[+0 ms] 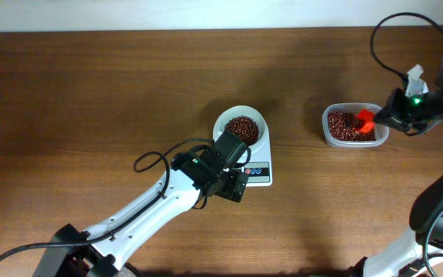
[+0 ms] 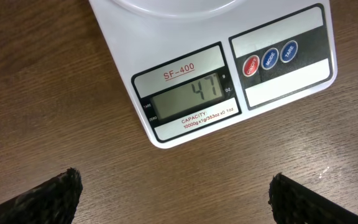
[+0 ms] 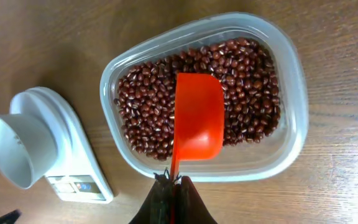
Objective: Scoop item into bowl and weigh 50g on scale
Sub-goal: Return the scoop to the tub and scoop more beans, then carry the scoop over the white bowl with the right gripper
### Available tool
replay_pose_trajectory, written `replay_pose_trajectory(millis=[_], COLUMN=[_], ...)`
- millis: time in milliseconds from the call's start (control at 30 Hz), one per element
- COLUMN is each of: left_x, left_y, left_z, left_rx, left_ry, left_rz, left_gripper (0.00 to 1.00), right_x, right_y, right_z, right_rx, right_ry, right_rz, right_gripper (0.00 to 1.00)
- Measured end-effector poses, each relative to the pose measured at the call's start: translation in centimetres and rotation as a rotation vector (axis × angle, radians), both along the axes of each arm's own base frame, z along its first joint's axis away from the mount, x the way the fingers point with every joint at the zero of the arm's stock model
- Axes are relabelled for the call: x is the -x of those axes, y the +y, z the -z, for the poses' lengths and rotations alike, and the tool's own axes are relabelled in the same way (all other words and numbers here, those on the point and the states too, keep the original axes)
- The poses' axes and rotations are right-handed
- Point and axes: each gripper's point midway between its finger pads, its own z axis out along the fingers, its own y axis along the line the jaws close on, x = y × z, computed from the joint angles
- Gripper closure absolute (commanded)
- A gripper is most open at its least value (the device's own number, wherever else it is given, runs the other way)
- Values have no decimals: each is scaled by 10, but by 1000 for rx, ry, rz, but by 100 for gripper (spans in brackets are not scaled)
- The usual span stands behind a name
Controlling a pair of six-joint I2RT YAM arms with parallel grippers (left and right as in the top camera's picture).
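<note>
The right gripper (image 3: 171,183), pinched on the handle of the orange scoop (image 3: 197,118), hangs over the beans (image 3: 148,112) in the clear tub (image 3: 294,99), at 3 o'clock from the white bowl (image 1: 223,121) on the scale (image 2: 278,87). The display (image 2: 188,93) reads 47, so lift only a few beans and tip them slowly; the left gripper (image 2: 176,199) is spread wide

Overhead straight down; wrist views close, downward; all share scale (image 1: 260,171).
</note>
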Motion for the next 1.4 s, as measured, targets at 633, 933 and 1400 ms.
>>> replay_pose_trajectory(millis=[633, 933, 1400], left_x=[0, 0, 0], left_y=[0, 0, 0], left_z=[0, 0, 0], left_rx=[0, 0, 0], left_ry=[0, 0, 0], left_rz=[0, 0, 0], left_gripper=[1, 1, 1], right_x=[-11, -26, -25], right_y=[66, 179, 263], right_z=[-42, -83, -91], right_rx=[-335, -322, -160], right_ry=[-216, -332, -459], right_rz=[-203, -528, -818], right_gripper=[96, 96, 96])
